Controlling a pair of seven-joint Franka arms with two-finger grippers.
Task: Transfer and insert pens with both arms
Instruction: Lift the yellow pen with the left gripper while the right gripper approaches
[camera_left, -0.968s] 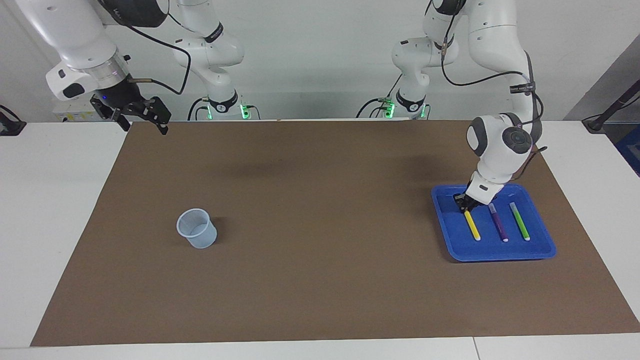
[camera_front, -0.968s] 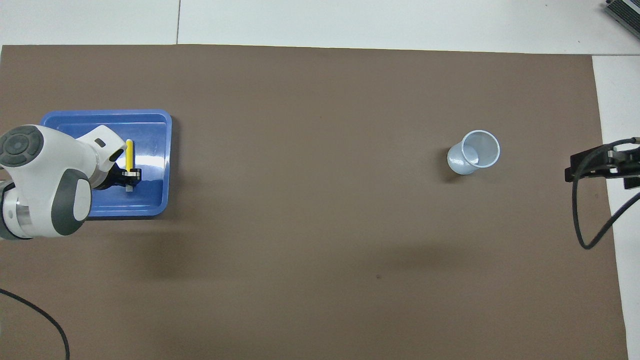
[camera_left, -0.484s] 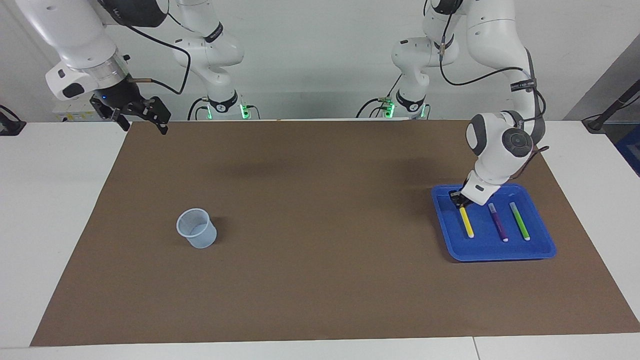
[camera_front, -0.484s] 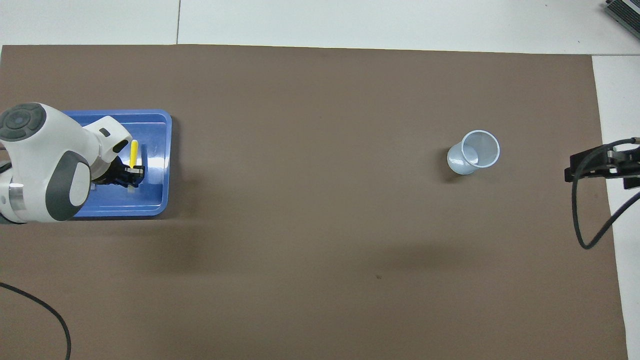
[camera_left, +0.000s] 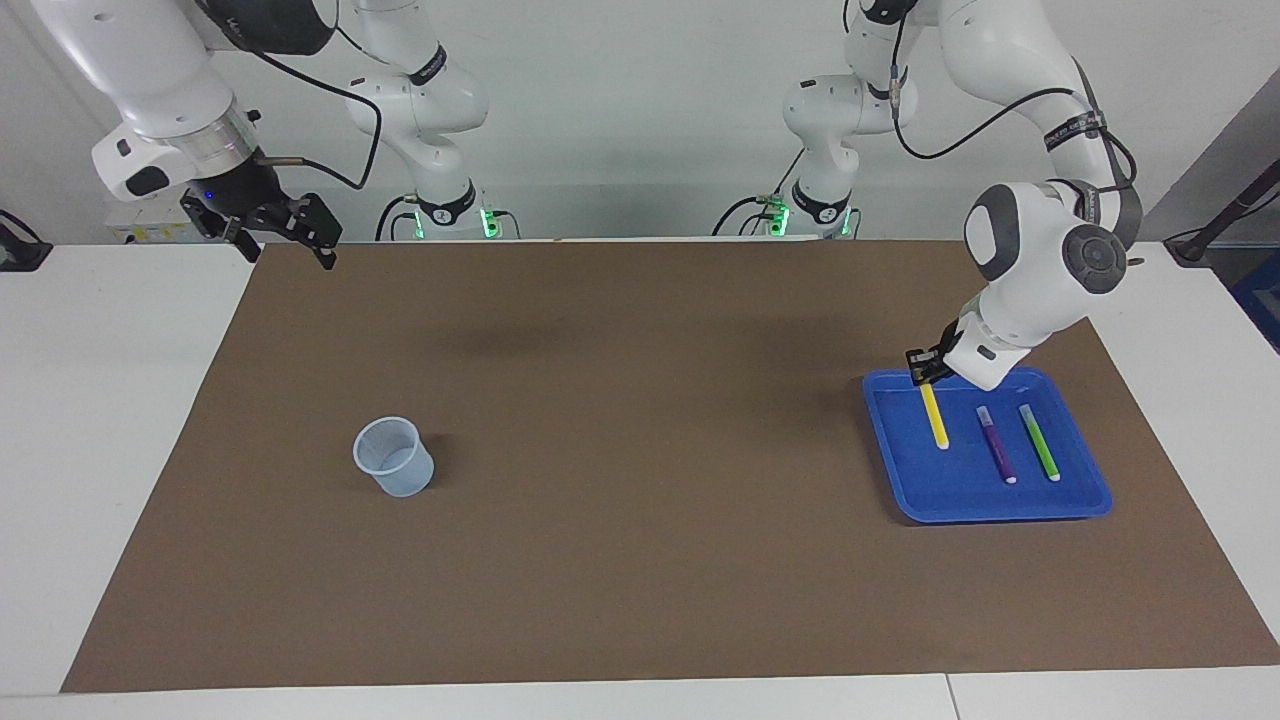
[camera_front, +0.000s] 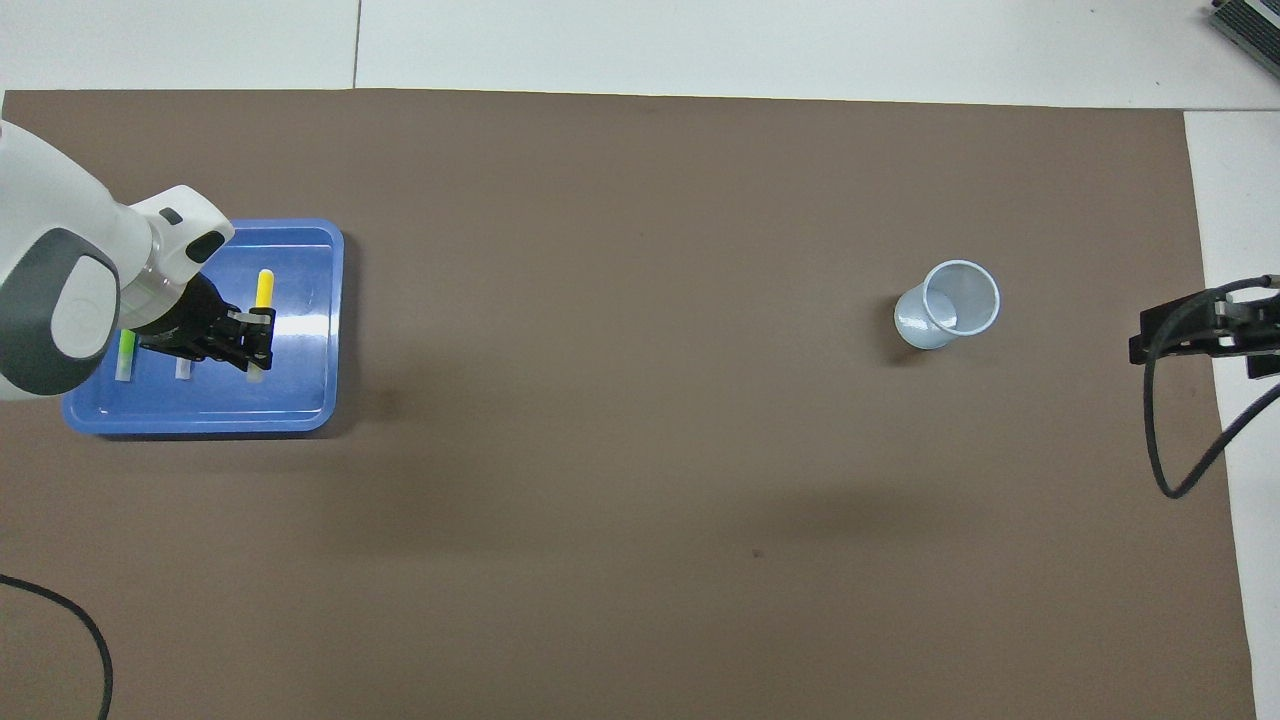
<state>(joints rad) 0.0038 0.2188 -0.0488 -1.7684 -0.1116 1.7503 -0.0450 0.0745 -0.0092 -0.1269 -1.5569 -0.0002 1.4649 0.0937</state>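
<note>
My left gripper (camera_left: 923, 374) is shut on the upper end of the yellow pen (camera_left: 935, 418) and holds it tilted, white tip down, just over the blue tray (camera_left: 1000, 512). In the overhead view the left gripper (camera_front: 256, 346) covers the middle of the yellow pen (camera_front: 264, 288). The purple pen (camera_left: 996, 445) and the bright green pen (camera_left: 1039, 443) lie side by side in the tray. In the overhead view the arm hides most of them; only their ends show. My right gripper (camera_left: 287, 248) is open and empty, raised over the mat's corner at the right arm's end.
A pale blue translucent cup (camera_left: 394, 457) stands upright on the brown mat toward the right arm's end; it also shows in the overhead view (camera_front: 949, 303). The tray (camera_front: 300, 418) lies at the left arm's end.
My left gripper has risen from the tray floor with the yellow pen in it, lifting the pen clear of the tray. The right arm has not moved.
</note>
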